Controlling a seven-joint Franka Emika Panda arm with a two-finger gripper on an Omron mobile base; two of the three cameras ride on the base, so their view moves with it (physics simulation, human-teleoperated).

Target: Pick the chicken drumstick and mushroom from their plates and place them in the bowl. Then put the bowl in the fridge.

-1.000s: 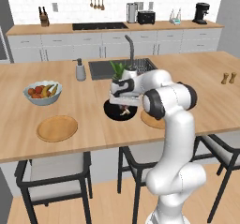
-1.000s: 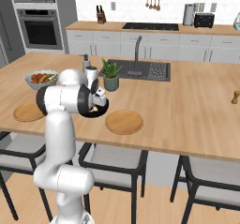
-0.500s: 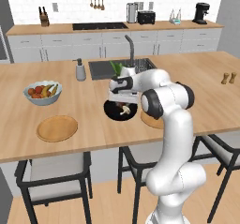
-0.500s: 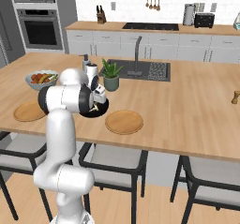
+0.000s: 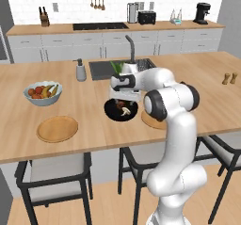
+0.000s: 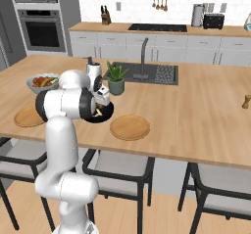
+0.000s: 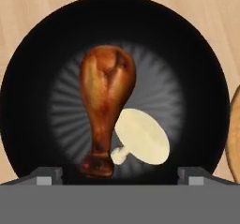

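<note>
We hover our tool (image 7: 120,174) directly above the black bowl (image 7: 33,78), its jaws spread wide and holding nothing, the two tips just showing at either side of the hand view. Inside the bowl lie the chicken drumstick (image 7: 105,96) and the mushroom (image 7: 143,136), touching each other, so both foods look delivered. The bowl (image 5: 113,113) sits on the table toward its front edge, between two light-wood plates: one plate (image 5: 57,128) lies nearer the front left corner, the other plate (image 6: 129,127) just beside the bowl. The next step, we judge, is carrying the bowl to the fridge. To do that well we should shift off-centre, straddle the rim with one finger inside and one outside, clear of the food, then lift level.
</note>
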